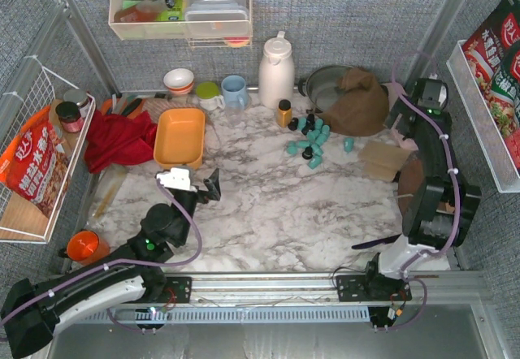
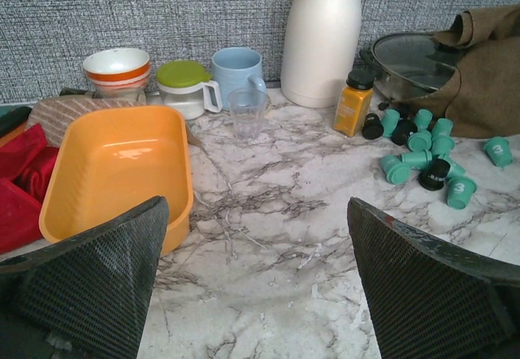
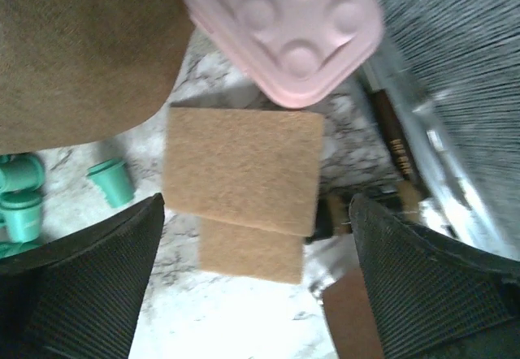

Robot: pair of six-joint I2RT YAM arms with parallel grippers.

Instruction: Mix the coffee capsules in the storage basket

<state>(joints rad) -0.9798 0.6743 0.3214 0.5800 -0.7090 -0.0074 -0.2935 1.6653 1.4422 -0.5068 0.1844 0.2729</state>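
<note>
Top external view: the storage basket (image 1: 180,136) sits empty, so nothing is mixed yet. The coffee capsules (image 1: 311,138) cluster loose, well right of the basket. The left gripper (image 1: 195,184) gapes at the basket's near end. The right gripper (image 3: 253,205), far right of the basket, is spread wide and seemingly empty.

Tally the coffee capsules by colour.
Teal capsules: 10
Black capsules: 3
Total: 13 (they overlap, so one more may be hidden)
</note>
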